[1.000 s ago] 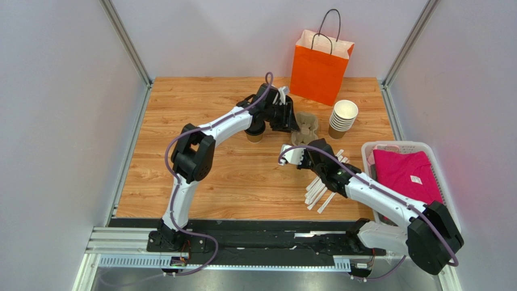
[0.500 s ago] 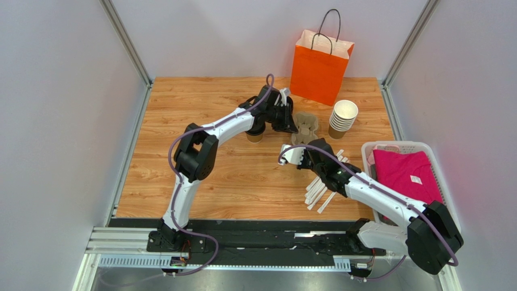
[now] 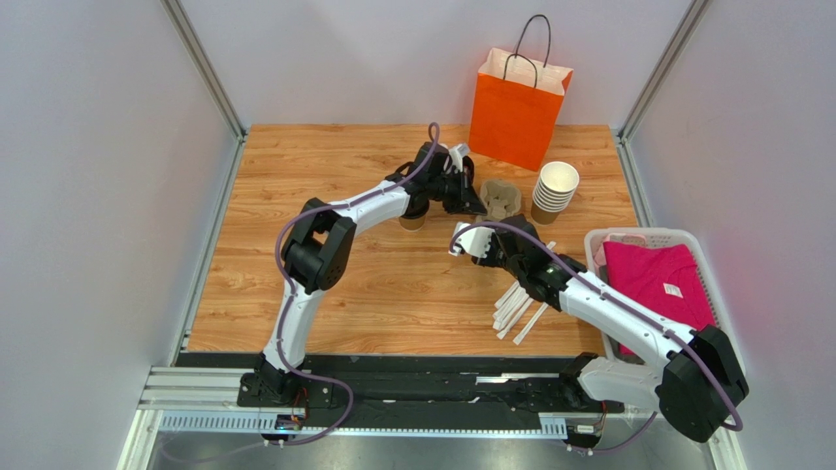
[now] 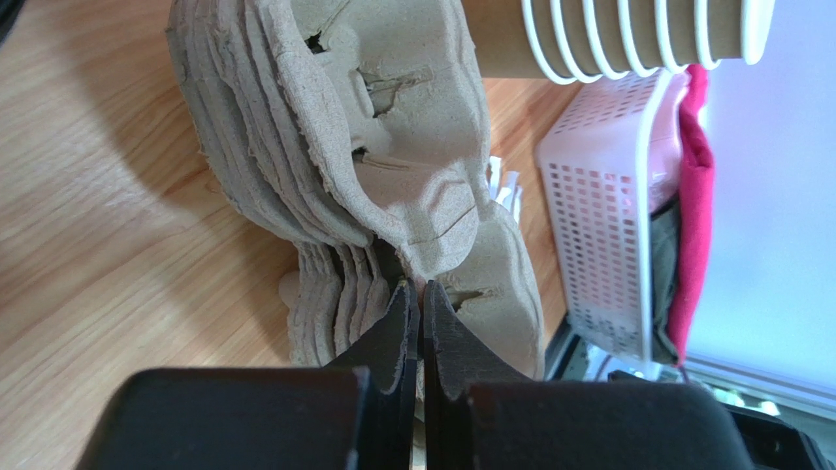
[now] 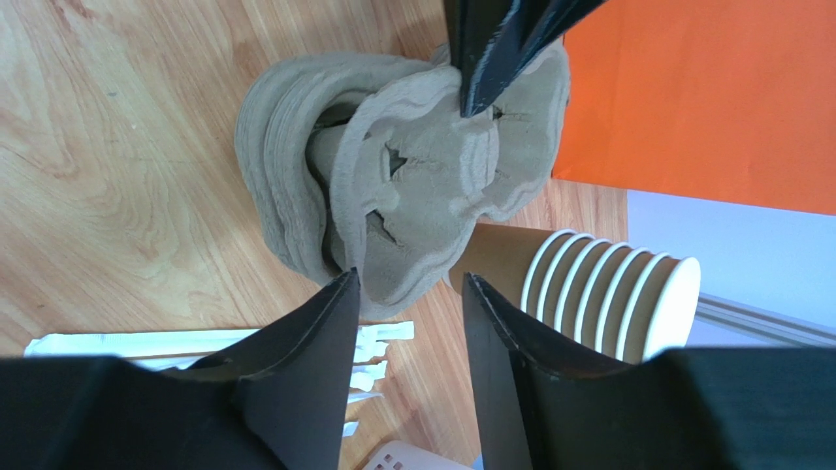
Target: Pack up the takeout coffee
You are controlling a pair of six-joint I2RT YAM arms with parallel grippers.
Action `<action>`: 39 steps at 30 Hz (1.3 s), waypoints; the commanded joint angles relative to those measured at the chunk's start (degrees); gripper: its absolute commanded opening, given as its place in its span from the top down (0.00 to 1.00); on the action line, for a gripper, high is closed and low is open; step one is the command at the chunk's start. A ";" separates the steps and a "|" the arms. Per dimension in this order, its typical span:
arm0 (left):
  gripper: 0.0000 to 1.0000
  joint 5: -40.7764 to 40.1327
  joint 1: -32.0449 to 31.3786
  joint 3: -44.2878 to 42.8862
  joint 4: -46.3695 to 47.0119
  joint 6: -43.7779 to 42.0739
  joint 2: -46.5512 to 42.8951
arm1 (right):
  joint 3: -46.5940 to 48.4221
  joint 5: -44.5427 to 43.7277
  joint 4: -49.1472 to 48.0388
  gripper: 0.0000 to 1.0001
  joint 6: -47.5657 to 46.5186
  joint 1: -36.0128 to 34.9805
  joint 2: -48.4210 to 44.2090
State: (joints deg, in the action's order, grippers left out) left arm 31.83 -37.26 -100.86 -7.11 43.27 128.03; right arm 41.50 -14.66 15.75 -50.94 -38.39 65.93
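Now left pincer (image 4: 414,288) clamps the top carrier (image 4: 392,117) by its rim; right pincer (image 5: 409,280) gapes, carrier stack (image 5: 270,171) just ahead.

My two black fingers (image 5: 304,362) stand parted in front of a stack of grey-brown moulded pulp cup carriers (image 5: 285,196).

The stack lies on the light wooden table (image 5: 118,117). Its top carrier (image 5: 432,186) is tilted up off the rest, with its near edge showing in the gap between my tips; I cannot tell whether I touch it. At its far rim the other arm's black fingers (image 5: 496,49) reach in, tips pressed together on the pulp. Just beside the carriers is a nested stack of tan paper cups with white rims (image 5: 608,294), and behind them an orange paper bag (image 5: 706,98). White paper-wrapped straws (image 5: 177,343) lie on the table beside one of my fingers.
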 commanded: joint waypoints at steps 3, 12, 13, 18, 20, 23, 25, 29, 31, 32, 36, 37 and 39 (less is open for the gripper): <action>1.00 6.91 1.74 3.03 15.36 7.00 -3.58 | 4.82 0.42 4.29 0.48 4.88 0.25 -2.47; 1.00 11.50 2.71 6.29 30.76 15.88 -4.19 | 12.64 4.72 11.57 0.35 12.26 3.14 -4.06; 1.00 11.32 2.71 5.94 30.06 15.62 -4.19 | 13.78 4.90 12.11 0.34 12.70 3.23 -4.14; 1.00 11.23 3.15 6.20 29.10 15.27 -4.19 | 16.68 7.00 15.71 0.34 15.25 4.64 -4.23; 1.00 11.67 3.15 6.11 28.82 15.27 -4.10 | 17.21 7.53 16.42 0.34 15.52 4.82 -4.23; 1.00 12.72 3.15 6.72 28.91 16.93 -3.49 | 17.56 8.41 17.39 0.36 16.48 5.69 -3.53; 1.00 12.81 3.15 8.30 29.79 18.08 -3.66 | 18.18 9.47 18.44 0.38 18.32 7.01 -2.92; 1.00 13.95 3.42 11.38 32.59 20.36 -3.84 | 20.64 12.10 19.93 0.43 21.49 10.87 -0.46; 1.00 14.39 3.85 13.23 36.63 23.42 -3.31 | 22.48 12.98 21.07 0.46 22.54 12.37 0.86; 1.00 14.66 3.94 13.84 38.47 24.23 -3.05 | 23.36 13.77 21.34 0.47 23.68 14.38 1.39; 1.00 15.36 4.30 14.38 43.75 26.43 -2.34 | 28.10 17.38 24.06 0.61 26.94 18.08 6.04; 1.00 15.62 4.30 14.29 44.55 26.87 -2.17 | 28.90 17.55 24.33 0.64 27.38 18.52 7.09; 1.00 15.89 4.38 14.46 46.84 28.27 -1.99 | 30.22 18.17 24.94 0.71 28.87 19.93 8.77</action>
State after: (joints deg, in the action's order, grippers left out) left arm 45.80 -33.30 -86.15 29.71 67.99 127.94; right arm 67.20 0.12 39.09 -26.98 -20.56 71.88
